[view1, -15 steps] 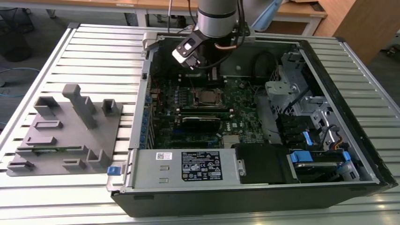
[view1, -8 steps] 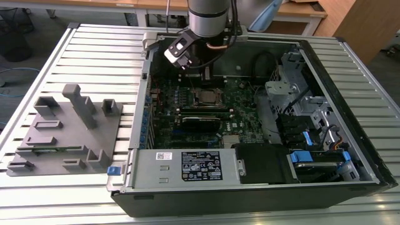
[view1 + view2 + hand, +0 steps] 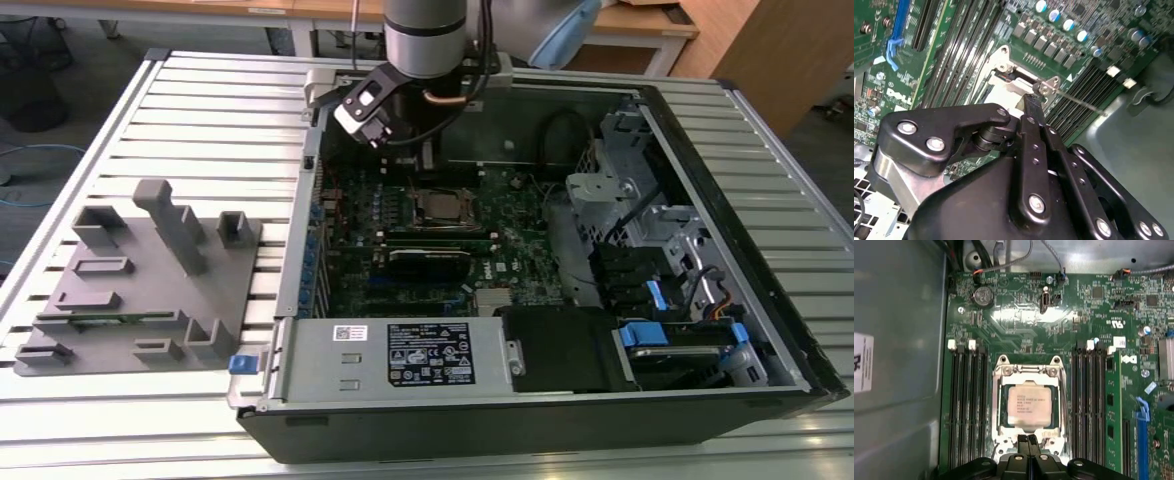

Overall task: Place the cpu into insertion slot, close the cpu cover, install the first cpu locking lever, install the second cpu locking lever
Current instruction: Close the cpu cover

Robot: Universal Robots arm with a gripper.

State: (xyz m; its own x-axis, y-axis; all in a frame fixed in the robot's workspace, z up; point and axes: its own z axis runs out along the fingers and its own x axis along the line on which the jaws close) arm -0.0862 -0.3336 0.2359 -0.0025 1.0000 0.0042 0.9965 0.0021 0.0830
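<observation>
Jaws together, just beside cpu [image 3: 1028,405] within insertion slot [image 3: 1000,405].

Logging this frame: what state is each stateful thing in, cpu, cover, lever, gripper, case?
cpu: seated in the insertion slot, pale top up.
cpu cover: down, framing the cpu.
locking lever: sticking out from the slot's corner, seemingly unlatched.
gripper: shut, nothing held, tips by the cover's edge.
computer case: side open.
</observation>
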